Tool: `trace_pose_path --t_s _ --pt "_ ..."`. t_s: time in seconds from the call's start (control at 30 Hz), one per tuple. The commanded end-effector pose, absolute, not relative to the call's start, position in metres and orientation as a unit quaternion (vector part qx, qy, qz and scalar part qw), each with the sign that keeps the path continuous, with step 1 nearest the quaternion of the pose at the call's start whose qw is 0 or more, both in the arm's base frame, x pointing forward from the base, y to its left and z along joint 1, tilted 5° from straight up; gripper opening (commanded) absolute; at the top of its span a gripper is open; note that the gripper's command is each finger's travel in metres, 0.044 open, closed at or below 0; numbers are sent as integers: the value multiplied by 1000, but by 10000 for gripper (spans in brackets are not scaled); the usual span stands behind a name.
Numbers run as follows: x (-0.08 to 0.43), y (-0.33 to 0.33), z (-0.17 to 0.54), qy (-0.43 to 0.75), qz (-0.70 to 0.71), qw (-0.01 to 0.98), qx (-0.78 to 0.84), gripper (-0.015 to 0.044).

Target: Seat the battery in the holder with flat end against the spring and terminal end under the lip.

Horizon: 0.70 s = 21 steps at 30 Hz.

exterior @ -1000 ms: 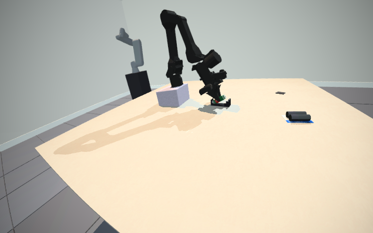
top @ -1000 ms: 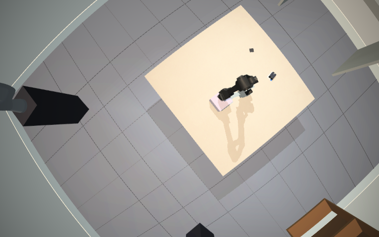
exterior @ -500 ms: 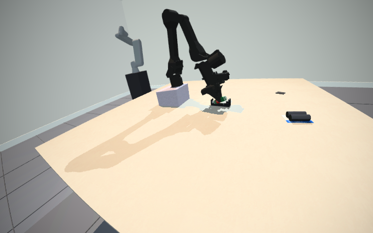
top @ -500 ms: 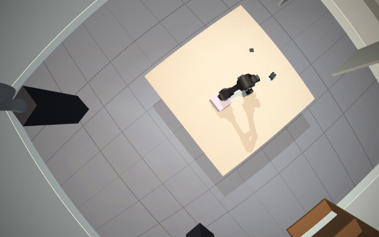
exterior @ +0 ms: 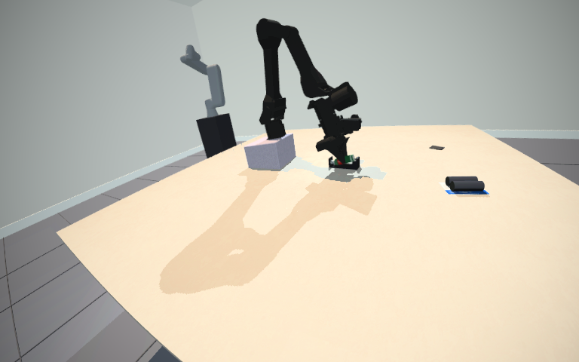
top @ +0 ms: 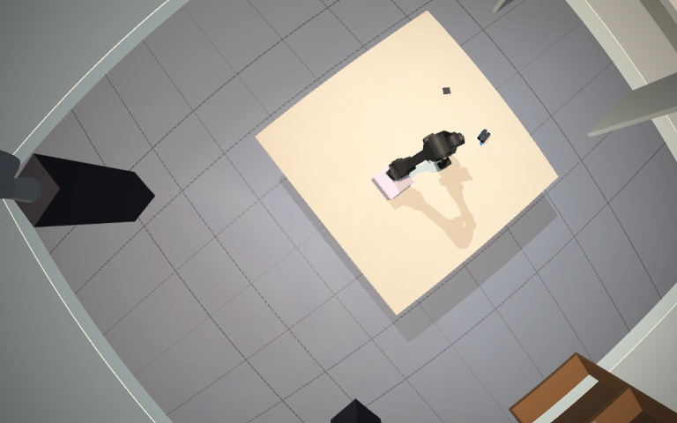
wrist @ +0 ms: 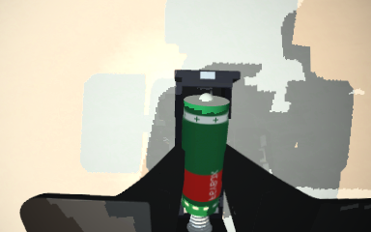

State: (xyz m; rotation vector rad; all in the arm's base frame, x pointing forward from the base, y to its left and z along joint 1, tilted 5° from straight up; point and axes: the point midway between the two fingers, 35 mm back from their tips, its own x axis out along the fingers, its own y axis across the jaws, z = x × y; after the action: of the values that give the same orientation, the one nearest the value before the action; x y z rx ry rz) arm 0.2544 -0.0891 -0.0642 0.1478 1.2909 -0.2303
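The battery (wrist: 205, 145) (exterior: 350, 159), green with a red band, lies lengthwise over the black holder (wrist: 184, 76) (exterior: 357, 164). Its flat end meets the coil spring (wrist: 199, 223) at the bottom of the wrist view. Its silver terminal end points at the lip wall and is raised, so the battery is tilted. The terminal shows uncovered, short of the lip. My gripper (wrist: 201, 150) (exterior: 341, 160) is shut on the battery, with a black finger on each side near the spring half. The fingers hide the holder's lower sides. The arm hides battery and holder in the top view.
Two dark cylinders (top: 483, 135) (exterior: 467, 185) lie on a blue and white card farther along the table. A small dark flat piece (top: 446, 91) (exterior: 436, 147) lies beyond. The arm stands on a pale block (top: 389, 190) (exterior: 261, 156). A grey arm (exterior: 215, 85) stands off the table.
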Motion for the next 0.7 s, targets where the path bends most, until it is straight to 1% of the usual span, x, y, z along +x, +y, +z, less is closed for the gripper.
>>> trace_pose_path --t_s 0.0,0.67 --pt "252 -88 -68 616 -106 777 72 78" --pt "253 -89 -70 662 -101 738 78 78"
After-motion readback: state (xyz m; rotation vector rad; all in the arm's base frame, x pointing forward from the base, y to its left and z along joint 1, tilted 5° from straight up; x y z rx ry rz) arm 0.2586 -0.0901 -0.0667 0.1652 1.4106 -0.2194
